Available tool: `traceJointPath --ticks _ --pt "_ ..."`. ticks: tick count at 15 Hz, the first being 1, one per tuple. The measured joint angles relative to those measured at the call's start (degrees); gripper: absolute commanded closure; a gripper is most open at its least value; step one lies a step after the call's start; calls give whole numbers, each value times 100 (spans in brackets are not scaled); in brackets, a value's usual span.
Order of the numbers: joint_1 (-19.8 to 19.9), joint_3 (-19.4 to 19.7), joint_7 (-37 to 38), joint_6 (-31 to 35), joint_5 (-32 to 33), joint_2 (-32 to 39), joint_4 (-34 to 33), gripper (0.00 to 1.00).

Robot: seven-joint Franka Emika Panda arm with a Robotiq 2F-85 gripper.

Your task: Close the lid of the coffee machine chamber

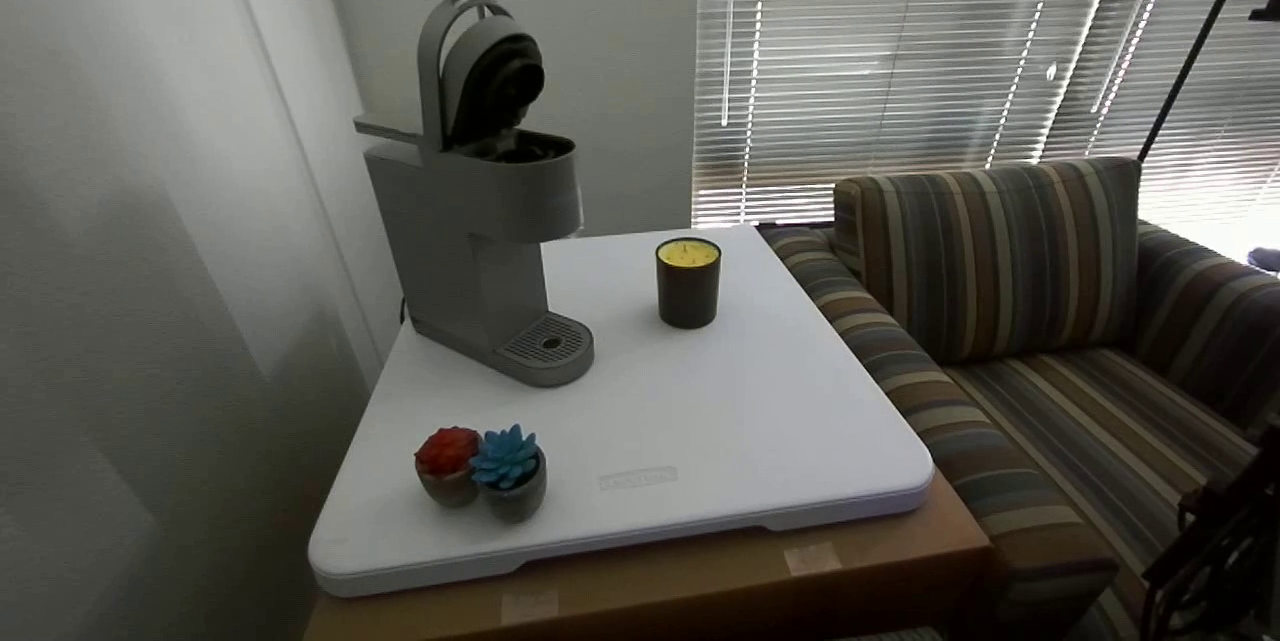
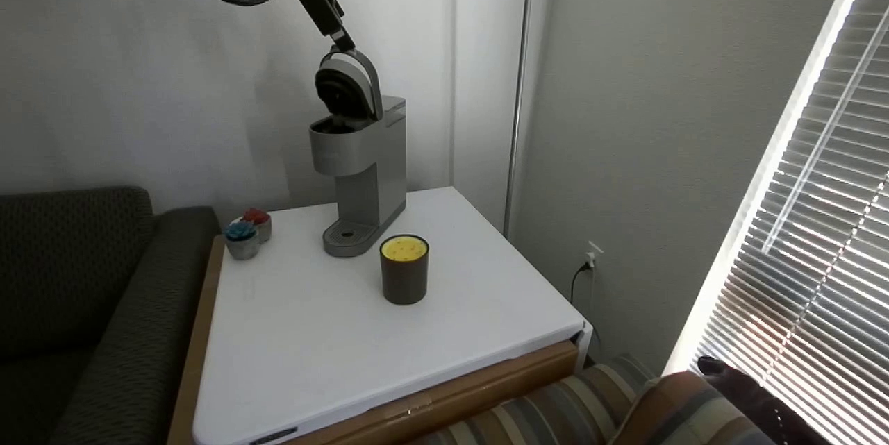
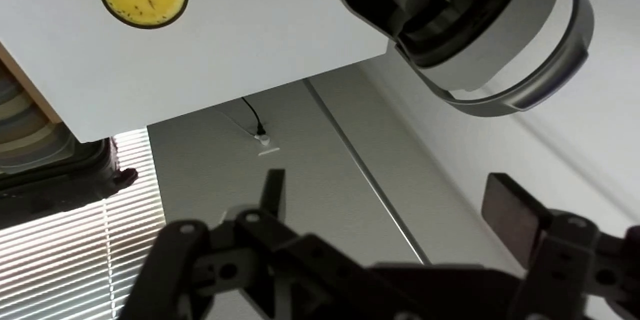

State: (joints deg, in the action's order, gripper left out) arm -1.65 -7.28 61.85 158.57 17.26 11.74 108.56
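Note:
The grey lid (image 1: 470, 71) of the coffee machine stands raised, its dark round underside facing forward; it is also up in the other views (image 2: 347, 77) (image 3: 510, 43). Its thin handle bar (image 3: 535, 88) arches behind and above it. The coffee machine chamber (image 1: 515, 191) is uncovered, with a dark inside; it also shows in an exterior view (image 2: 344, 150). My gripper (image 3: 387, 180) is open and empty, its fingers wide apart. In an exterior view the fingertips (image 2: 342, 41) appear just above the handle top. In the wrist view the handle lies outside the jaws.
A dark jar with yellow wax (image 1: 688, 286) stands on the white table (image 1: 740, 421) beside the machine. Two small potted succulents (image 1: 510, 476) stand near the table edge. A wall is close behind the machine, and a metal pole (image 2: 521, 98) stands in the corner. A striped armchair (image 1: 990, 261) adjoins the table.

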Motion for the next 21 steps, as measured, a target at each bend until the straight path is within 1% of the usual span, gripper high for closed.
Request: traceJointPath --ticks 3,6,9,13,15,16,17,18,19,20,21 --pt "-4 -39 27 12 -97 9 18 0" --pt "-33 -86 262 180 -233 61 22 0" --pt "-49 -116 297 284 -289 273 -155 0" --pt "-77 -156 184 274 -285 798 -791 0" --pt "-83 -185 13 232 -285 1085 -1217 0" --pt "-148 -129 -168 184 -397 1215 -1444 0" --pt "-266 -15 -407 80 -561 1333 -1693 3" --pt "-383 98 -579 -56 -679 1431 -1946 26" --pt "-497 205 -707 -228 -772 1520 -2193 27" --pt "-600 305 -792 -417 -843 1608 -2454 30" --pt "-696 395 -853 -597 -892 1697 -2714 39"
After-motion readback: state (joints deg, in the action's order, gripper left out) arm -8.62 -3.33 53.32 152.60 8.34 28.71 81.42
